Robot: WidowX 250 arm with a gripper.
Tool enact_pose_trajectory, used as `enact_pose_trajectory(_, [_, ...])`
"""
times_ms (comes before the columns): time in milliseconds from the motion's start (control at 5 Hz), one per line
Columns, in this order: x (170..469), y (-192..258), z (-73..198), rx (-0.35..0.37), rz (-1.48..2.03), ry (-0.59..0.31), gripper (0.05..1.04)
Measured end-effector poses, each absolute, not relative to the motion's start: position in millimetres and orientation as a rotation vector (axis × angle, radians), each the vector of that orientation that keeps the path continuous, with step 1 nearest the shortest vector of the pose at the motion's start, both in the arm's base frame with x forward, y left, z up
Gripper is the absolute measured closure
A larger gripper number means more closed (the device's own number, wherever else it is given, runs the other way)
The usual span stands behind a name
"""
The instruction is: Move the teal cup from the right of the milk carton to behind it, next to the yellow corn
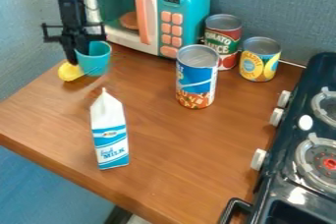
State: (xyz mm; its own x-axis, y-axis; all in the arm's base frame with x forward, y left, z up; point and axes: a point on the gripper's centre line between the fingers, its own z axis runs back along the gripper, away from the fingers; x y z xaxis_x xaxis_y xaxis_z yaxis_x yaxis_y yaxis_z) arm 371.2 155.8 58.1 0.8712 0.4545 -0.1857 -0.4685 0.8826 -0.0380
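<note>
Well, end effector [76,57] against teal cup [98,64]

We see the gripper [80,56] at the teal cup [96,61], far left, with the milk carton [110,137] nearer us.

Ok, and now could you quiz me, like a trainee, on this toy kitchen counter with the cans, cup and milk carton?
1. How many cans stand on the counter?
2. Which is nearest the gripper?
A) the stove
B) the turquoise cup
C) a can
3. True or false: the milk carton stands nearer the camera than the turquoise cup does.

Key: 1. three; 2. B; 3. true
</note>
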Motion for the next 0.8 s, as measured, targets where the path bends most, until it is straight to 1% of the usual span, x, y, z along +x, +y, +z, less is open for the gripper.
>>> enact_pose_trajectory(200, [374.3,157.9,40.1,-0.081,0.503,0.176,0.96])
enact_pose_trajectory(600, [377.5,160.8,35.9,-0.053,0.511,0.169,0.96])
enact_pose_trajectory(800, [379.4,158.2,36.0,-0.052,0.503,0.163,0.935])
